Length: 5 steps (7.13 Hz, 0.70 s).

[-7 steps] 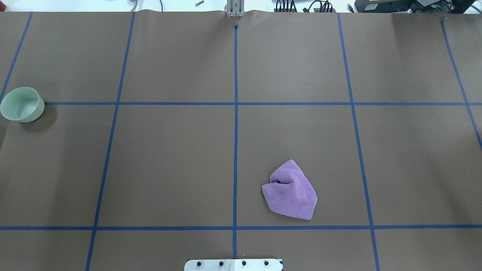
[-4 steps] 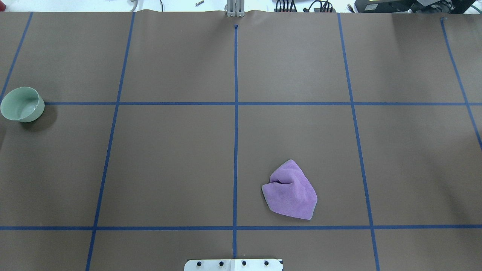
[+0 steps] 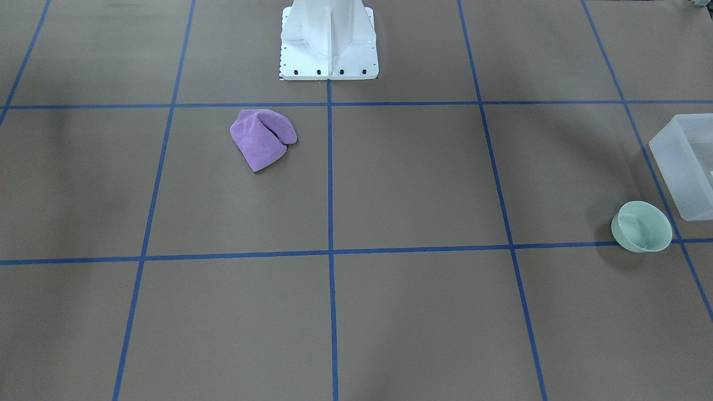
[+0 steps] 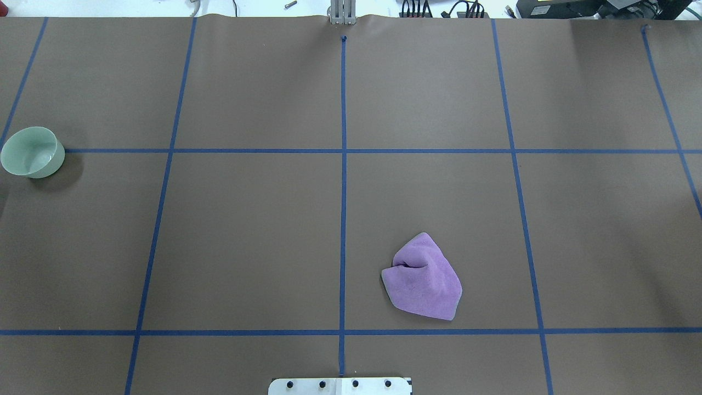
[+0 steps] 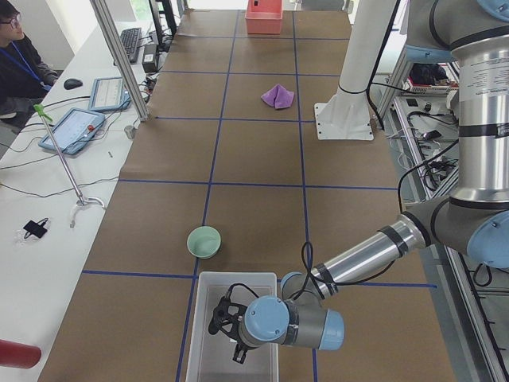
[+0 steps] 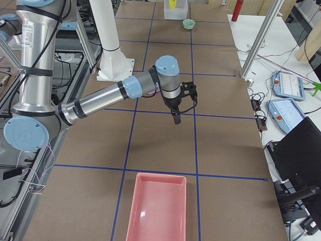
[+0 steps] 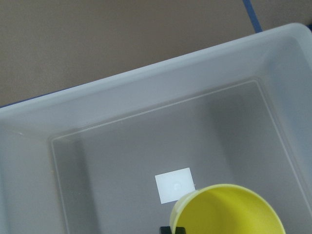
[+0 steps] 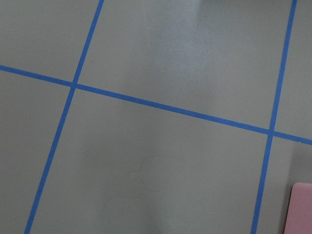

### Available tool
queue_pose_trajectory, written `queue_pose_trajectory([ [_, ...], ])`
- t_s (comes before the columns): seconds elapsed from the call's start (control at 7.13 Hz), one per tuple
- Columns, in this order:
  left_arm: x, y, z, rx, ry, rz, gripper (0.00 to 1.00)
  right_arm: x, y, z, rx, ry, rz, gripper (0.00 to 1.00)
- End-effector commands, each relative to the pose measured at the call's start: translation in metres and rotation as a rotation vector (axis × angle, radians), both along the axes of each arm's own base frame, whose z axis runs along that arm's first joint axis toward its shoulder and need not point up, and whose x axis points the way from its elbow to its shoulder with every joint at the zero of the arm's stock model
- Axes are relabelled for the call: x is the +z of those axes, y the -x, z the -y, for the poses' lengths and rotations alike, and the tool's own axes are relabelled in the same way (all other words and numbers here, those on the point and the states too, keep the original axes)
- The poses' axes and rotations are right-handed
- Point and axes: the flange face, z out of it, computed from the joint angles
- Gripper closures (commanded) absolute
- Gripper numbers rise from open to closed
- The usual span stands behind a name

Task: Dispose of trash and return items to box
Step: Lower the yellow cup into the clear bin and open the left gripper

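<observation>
The pale mint-green bowl (image 3: 641, 226) (image 4: 32, 152) (image 5: 203, 241) stands upright on the brown table, just beside the frosted-white box (image 3: 682, 161) (image 5: 208, 318) (image 7: 146, 92). My left gripper (image 5: 227, 326) (image 7: 174, 229) hangs inside the box, shut on the rim of a yellow cup (image 7: 226, 212) low over the box floor. A crumpled purple cloth (image 4: 422, 277) (image 3: 260, 136) lies near the robot base. My right gripper (image 6: 176, 119) hovers over bare table; whether it is open or shut I cannot tell. Trash is out of view.
A pink tray (image 6: 156, 211) (image 5: 263, 16) sits at the table's right end, its corner showing as a pink tray (image 8: 303, 209) in the right wrist view. The white pedestal (image 3: 328, 39) stands mid-table at the robot's edge. A person (image 5: 16, 56) sits at the side desk.
</observation>
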Motion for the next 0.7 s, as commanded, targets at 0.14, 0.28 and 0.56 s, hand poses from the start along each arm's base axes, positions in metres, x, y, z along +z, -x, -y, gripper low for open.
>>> queue_pose_trajectory([
  [0.14, 0.023, 0.005, 0.042, 0.04, 0.01, 0.004, 1.0, -0.001, 0.0, 0.0, 0.0, -0.003, -0.002, 0.0],
  [0.28, 0.022, 0.007, 0.051, 0.043, 0.006, 0.005, 0.75, -0.002, 0.0, 0.0, 0.0, -0.005, -0.002, 0.0],
  [0.56, 0.005, 0.012, 0.066, 0.036, -0.029, -0.01, 0.01, -0.002, 0.001, 0.0, -0.001, -0.004, -0.002, 0.0],
])
